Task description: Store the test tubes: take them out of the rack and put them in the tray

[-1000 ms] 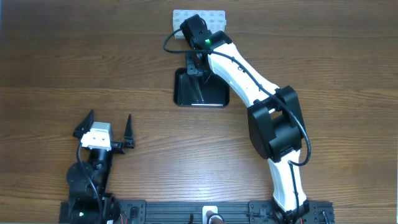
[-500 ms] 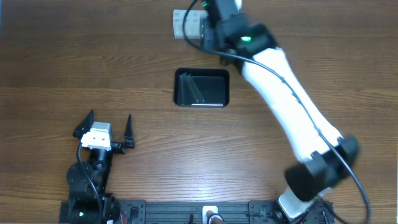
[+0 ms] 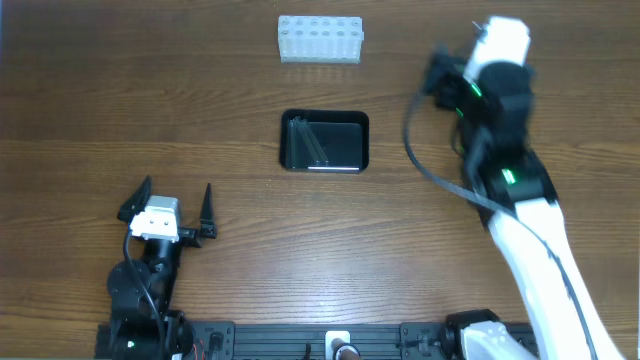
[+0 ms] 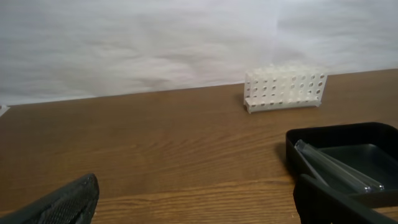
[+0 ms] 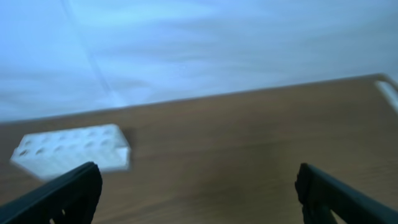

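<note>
- Nearest to me, the left gripper sits low by its own base at the left side of the wooden table. Its two dark fingers are spread wide apart, with only bare wood between them and nothing in their grasp.
- Further up the table, about the middle, lies the black tray, a shallow rectangle with rounded corners. It is well apart from the left gripper and sits flat on the wood.
- Inside that tray the test tubes lie on their sides, clear glass, close together and roughly parallel along the tray's left part. From the left wrist view they slant across the tray floor, one end up near the rim. I cannot count them with certainty; at least two show.
- Off to the right of the tray, the right arm reaches up from its base, white links and black joints with a small green light on it. The right gripper is held above the table, well to the right of both tray and rack. Its fingers stand wide apart at the edges of its own wrist view, and they hold nothing.
- Farthest away, the white rack stands upright near the far edge of the table, just behind the tray with a strip of bare wood between the two. Rows of round holes run across its top and front.
- Behind it all hangs a pale backdrop.
</note>
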